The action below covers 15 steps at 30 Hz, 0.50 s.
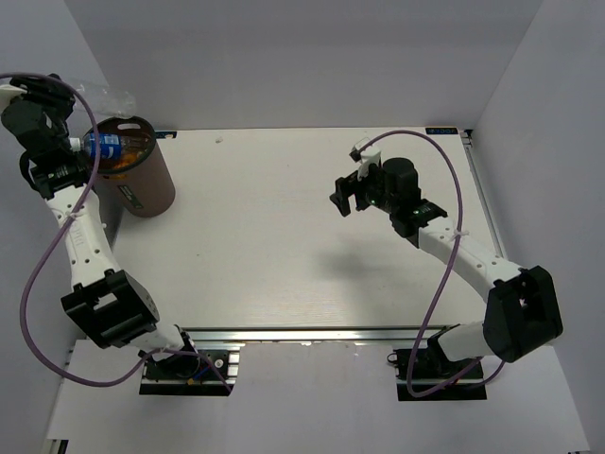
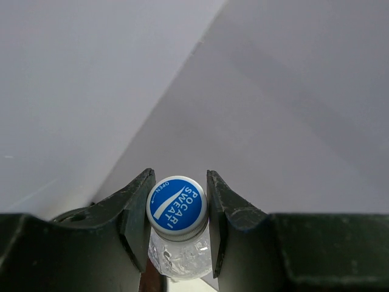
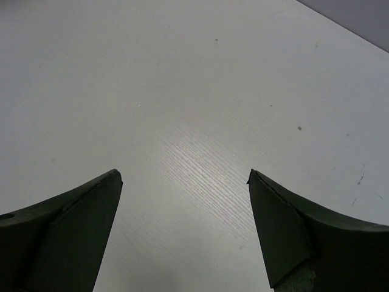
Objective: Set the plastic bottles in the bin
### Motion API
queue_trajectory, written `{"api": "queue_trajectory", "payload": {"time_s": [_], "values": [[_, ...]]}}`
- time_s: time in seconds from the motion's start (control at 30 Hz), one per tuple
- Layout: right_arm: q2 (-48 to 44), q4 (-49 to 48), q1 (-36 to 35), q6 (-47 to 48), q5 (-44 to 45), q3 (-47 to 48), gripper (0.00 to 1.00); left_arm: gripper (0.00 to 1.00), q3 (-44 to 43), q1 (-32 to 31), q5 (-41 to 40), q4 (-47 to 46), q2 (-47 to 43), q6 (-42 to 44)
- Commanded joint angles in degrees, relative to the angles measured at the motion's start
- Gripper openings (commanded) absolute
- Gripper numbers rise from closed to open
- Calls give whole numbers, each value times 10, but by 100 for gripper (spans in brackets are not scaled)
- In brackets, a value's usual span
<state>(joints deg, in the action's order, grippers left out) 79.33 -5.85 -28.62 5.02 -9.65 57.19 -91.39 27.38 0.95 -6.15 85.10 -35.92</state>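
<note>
A clear plastic bottle without a label (image 1: 106,145) is held level over the mouth of the bin (image 1: 151,194), a dark-brown round wastebasket at the table's far left corner. My left gripper (image 1: 77,146) is shut on the bottle's neck. In the left wrist view its fingers press both sides of the blue-topped cap (image 2: 176,207), with the left gripper (image 2: 179,182) pointing at the wall and a strip of the brown bin (image 2: 151,281) below. Something orange-brown shows inside the bin. My right gripper (image 1: 348,195) hangs open over bare table (image 3: 182,91), and nothing sits between the right gripper (image 3: 185,176) fingers.
Grey walls close in the table on the left, back and right. The held bottle's crumpled clear body sticks out above the bin. The white tabletop (image 1: 284,236) stretches between the two arms. A metal rail (image 1: 312,333) runs along the near edge.
</note>
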Motion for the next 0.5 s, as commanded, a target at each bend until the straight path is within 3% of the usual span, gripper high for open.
{"api": "queue_trajectory", "payload": {"time_s": [0.0, 0.47], "values": [[6, -3, 1, 13, 24, 6, 89, 0, -4, 17, 17, 23, 14, -12], [27, 18, 5, 12, 40, 12, 90, 0, 41, 21, 6, 52, 47, 1]]}}
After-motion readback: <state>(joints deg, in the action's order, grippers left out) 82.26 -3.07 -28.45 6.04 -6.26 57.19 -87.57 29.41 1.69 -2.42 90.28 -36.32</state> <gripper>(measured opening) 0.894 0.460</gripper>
